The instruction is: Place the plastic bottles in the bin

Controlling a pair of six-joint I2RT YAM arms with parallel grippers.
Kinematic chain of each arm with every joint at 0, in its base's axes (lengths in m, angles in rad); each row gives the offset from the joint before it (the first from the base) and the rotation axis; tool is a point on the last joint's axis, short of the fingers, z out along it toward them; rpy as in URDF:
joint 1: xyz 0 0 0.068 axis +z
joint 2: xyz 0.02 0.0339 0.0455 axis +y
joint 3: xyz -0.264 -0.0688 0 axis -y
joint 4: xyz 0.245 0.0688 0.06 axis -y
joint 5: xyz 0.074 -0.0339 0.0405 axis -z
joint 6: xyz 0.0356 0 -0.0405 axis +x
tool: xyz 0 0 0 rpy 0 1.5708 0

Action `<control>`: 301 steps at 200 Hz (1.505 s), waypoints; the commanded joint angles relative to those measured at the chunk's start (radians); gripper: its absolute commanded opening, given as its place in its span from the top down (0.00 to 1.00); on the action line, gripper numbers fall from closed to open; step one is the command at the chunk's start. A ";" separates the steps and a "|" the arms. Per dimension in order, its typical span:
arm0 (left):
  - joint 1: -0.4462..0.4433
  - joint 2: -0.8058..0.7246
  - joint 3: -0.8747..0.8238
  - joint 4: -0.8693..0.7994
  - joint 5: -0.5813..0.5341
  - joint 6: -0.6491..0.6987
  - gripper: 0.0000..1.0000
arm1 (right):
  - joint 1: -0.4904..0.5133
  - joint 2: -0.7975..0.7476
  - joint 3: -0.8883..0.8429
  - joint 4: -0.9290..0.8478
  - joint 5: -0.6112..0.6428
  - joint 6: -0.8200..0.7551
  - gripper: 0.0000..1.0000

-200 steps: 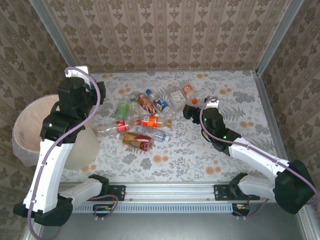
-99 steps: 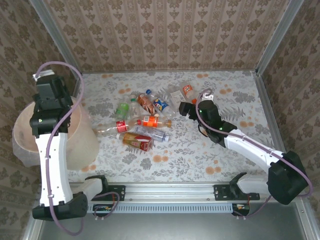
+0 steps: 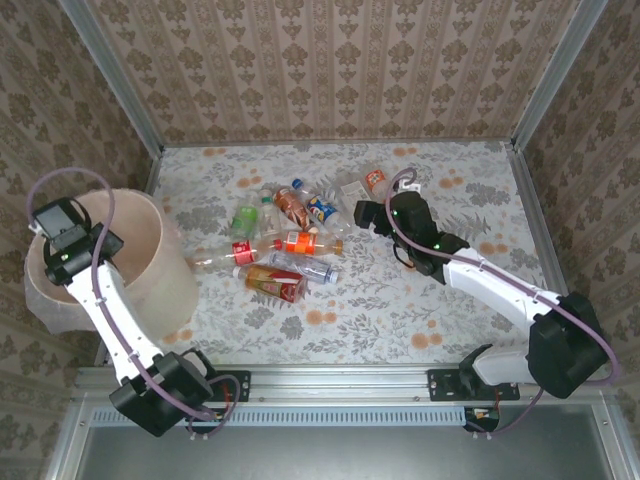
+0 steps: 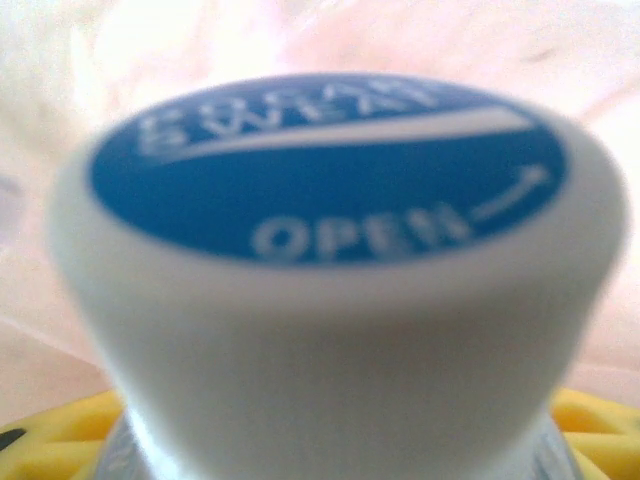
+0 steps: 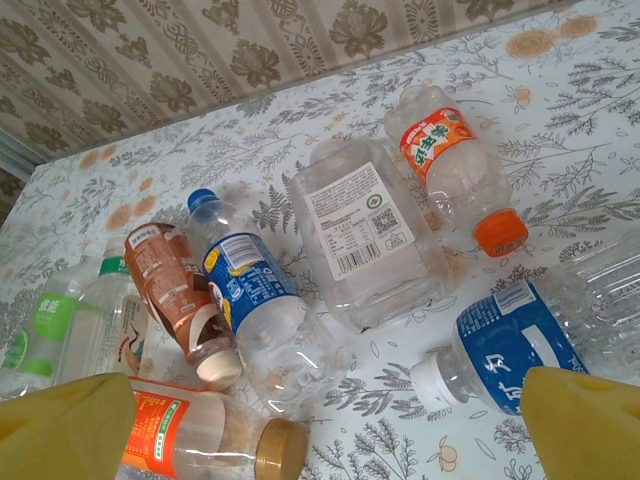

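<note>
The plastic bottles (image 3: 290,235) lie in a loose pile mid-table. My right gripper (image 3: 368,215) hovers open at the pile's right end. In the right wrist view its yellow fingertips (image 5: 60,430) straddle a blue-label bottle (image 5: 245,300), a square clear bottle (image 5: 365,235) and a white-capped blue-label bottle (image 5: 510,345). An orange-capped bottle (image 5: 455,165) lies beyond. My left gripper (image 3: 68,258) hangs over the bin (image 3: 165,270) at the left. It is shut on a bottle whose white cap with a blue top (image 4: 330,200) sits right in front of the left wrist camera, with yellow fingers (image 4: 60,435) at the bottom corners.
Patterned walls and metal posts (image 3: 545,80) enclose the flowered table (image 3: 400,310). The bin stands off the table's left edge. Brown-label (image 5: 165,290), gold-capped orange-label (image 5: 190,440) and green-label (image 5: 50,320) bottles lie at the left of the right wrist view.
My left arm has swung left from the table's far-left corner to over the bin, still holding its bottle. My right gripper has crept left toward the pile and stayed open.
</note>
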 commanded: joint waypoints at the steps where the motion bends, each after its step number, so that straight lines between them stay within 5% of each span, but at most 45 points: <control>1: 0.053 -0.012 -0.029 0.062 0.142 -0.107 0.43 | -0.004 0.017 0.033 -0.033 -0.030 -0.024 0.00; 76: 0.072 0.004 -0.046 0.088 0.266 -0.184 0.30 | -0.004 0.030 0.027 -0.018 -0.043 -0.026 0.00; 111: 0.072 0.001 -0.026 0.064 0.260 -0.179 0.12 | -0.004 0.034 0.018 -0.008 -0.035 -0.030 0.00; 254: 0.066 -0.114 0.064 -0.002 0.396 -0.161 0.00 | -0.065 0.048 -0.007 -0.118 0.073 0.128 0.00; 301: -0.070 -0.149 0.130 -0.032 0.385 -0.172 0.00 | -0.148 0.013 -0.088 -0.021 -0.007 0.213 0.00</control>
